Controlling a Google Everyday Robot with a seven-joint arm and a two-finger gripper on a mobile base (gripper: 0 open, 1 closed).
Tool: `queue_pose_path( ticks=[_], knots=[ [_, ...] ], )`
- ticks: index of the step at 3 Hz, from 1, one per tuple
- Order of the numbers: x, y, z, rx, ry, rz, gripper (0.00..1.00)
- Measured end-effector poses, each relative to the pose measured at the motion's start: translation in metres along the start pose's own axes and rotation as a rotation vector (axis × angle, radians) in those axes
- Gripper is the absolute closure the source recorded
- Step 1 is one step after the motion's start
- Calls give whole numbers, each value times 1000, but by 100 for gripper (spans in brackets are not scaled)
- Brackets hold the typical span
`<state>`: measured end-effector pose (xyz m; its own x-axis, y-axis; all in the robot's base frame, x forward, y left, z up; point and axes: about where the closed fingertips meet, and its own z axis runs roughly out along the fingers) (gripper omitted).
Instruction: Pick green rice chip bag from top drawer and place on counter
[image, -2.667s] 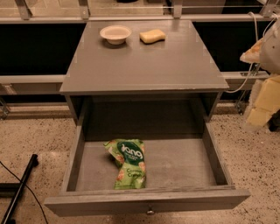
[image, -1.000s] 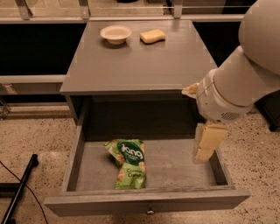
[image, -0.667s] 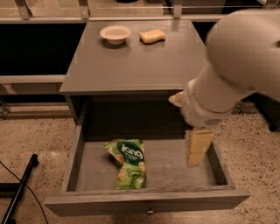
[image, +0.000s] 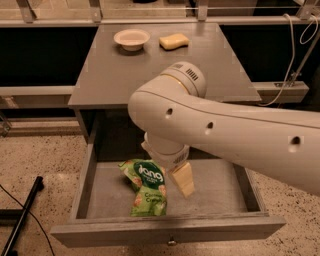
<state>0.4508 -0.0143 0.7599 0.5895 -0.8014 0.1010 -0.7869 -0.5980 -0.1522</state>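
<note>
"Had it got the green rice chip bag (image: 147, 188) out?"

"No. The bag lay on the floor of the open top drawer (image: 216, 186), just beside the gripper (image: 183, 182), which hung low inside the drawer. The gripper was open."

"So what was left?"

"Everything, I'd say: the grasp, the lift, then setting it on the surface of the counter (image: 215, 65)."

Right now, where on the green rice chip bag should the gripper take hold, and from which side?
Likely from above, across the narrow width of the green rice chip bag, near its crumpled upper half. It lies flat on the top drawer floor, long axis front to back, and the drawer walls hinder a sideways approach. The gripper hangs close beside it, inside the drawer.
</note>
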Motion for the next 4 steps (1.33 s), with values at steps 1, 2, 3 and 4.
queue_pose_path(
  ticks=[1, 2, 3, 4],
  knots=[
    [2, 1, -3, -11, -13, -20, 0],
    [-7, -8, 12, -41, -58, -169, 0],
    [-22, -8, 39, -56, -95, -384, 0],
    [-34, -7, 64, -36, -63, -649, 0]
  ],
)
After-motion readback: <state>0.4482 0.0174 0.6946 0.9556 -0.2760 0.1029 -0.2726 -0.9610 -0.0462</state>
